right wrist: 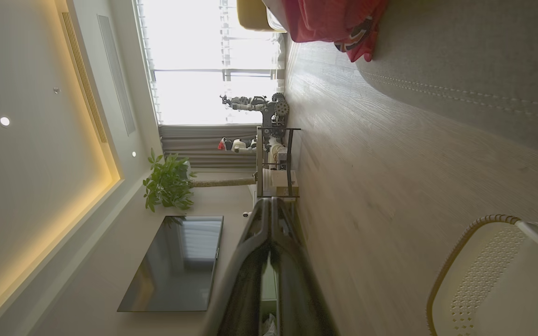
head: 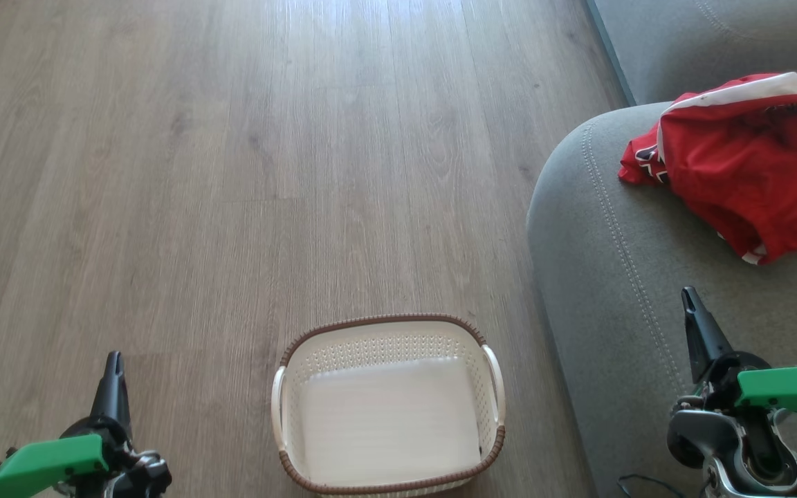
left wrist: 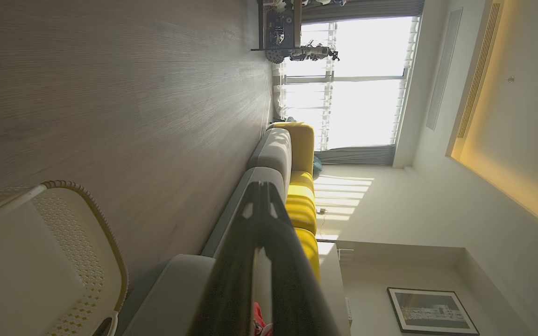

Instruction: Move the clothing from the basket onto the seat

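Clothing: the red clothing [head: 744,159] with white trim lies in one crumpled heap on the seat [head: 613,290], at the upper right of the head view.
Basket: the basket [head: 385,320] stands on the floor [head: 232,173] at bottom centre, just beside the seat's rounded edge, a handle at its left and one at its right. Its pale bottom is bare.
Left end effector: the left end effector [head: 114,361] is closed and holds nothing. It sits at the lower left over the floor, pointing up the frame.
Right end effector: the right end effector [head: 689,301] is closed too, with nothing between its fingers. It sits at the lower right, in front of the seat's grey fabric.
Key relation: the heap lies up and a little right of the right end effector, apart from it. The left end effector is well apart from it, across the basket. The right arm is plainly the nearer.
Long axis: the heap runs roughly from upper left to lower right of the head view, its patterned corner towards the double stitching.
Stage, as I judge it: with the basket bare and the garments on the seat, the transfer looks still to be done, so a grasp seems called for.
Head view adds: it looks straight down into the basket and shows most of the heap.
Right wrist view adds: taken from low down, it shows a fold of the clothing at top centre, close to the seat's rounded edge and short of the floor.
Left wrist view adds: it shows the basket's perforated wall at lower left and the seat running away towards yellow cushions [left wrist: 301,205].
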You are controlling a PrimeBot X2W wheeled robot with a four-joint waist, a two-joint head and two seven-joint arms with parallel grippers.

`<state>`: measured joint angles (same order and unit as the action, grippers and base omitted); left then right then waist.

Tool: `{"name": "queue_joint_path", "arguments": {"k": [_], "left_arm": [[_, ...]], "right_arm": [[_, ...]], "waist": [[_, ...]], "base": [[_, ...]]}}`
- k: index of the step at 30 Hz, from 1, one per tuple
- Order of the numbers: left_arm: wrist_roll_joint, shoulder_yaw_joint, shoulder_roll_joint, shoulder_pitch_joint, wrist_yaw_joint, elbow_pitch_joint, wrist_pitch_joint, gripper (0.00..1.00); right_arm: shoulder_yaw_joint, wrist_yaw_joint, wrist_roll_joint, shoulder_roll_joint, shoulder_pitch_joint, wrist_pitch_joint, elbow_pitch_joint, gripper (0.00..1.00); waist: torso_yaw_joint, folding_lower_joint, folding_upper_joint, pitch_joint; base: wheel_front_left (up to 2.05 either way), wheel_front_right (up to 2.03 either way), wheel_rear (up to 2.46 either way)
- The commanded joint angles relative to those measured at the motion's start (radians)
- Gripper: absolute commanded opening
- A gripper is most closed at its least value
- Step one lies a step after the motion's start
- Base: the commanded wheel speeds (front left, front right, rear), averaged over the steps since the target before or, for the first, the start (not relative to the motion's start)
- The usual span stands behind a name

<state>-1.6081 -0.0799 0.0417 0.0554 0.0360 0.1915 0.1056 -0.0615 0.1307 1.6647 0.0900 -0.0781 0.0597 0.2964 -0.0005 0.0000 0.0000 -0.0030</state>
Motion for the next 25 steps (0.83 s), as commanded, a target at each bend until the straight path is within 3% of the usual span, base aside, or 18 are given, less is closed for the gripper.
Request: {"name": "queue_joint_path", "arguments": {"k": [1, 25], "left_arm": [[-0.002, -0.034, 0.010, 0.047, 0.008, -0.038, 0.005, 0.00], [-0.001, -0.034, 0.010, 0.047, 0.008, -0.038, 0.005, 0.00]], "right_arm": [[0.023, 0.000, 0.011, 0.019, -0.049, -0.006, -0.039, 0.00], [0.049, 0.000, 0.034, 0.040, -0.047, -0.027, -0.042, 0.00]], "waist": [[0.000, 0.0000, 0.0000, 0.000], [0.000, 0.0000, 0.0000, 0.000]], "base": [[0.00, 0.00, 0.00], [0.00, 0.00, 0.00]]}}
